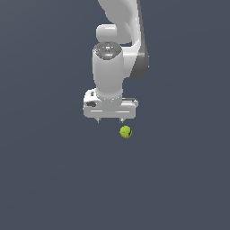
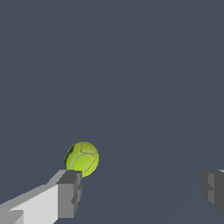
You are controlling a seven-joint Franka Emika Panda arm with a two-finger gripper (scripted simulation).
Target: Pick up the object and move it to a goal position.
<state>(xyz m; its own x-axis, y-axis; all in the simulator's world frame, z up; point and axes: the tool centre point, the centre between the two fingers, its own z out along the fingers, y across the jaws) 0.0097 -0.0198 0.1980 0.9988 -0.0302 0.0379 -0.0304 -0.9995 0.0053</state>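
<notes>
The object is a small yellow-green ball with faint darker seams, lying on the flat dark surface. In the exterior view it sits just below the white gripper, a little to the exterior view's right of the nearer fingertip. The fingers stand wide apart with nothing between them. In the wrist view the ball lies just beyond one grey fingertip, outside the gap of the gripper; the other finger pad shows at the frame's edge.
A plain dark grey-blue surface fills both views. The white arm rises above the gripper toward the top of the exterior view. No other objects show.
</notes>
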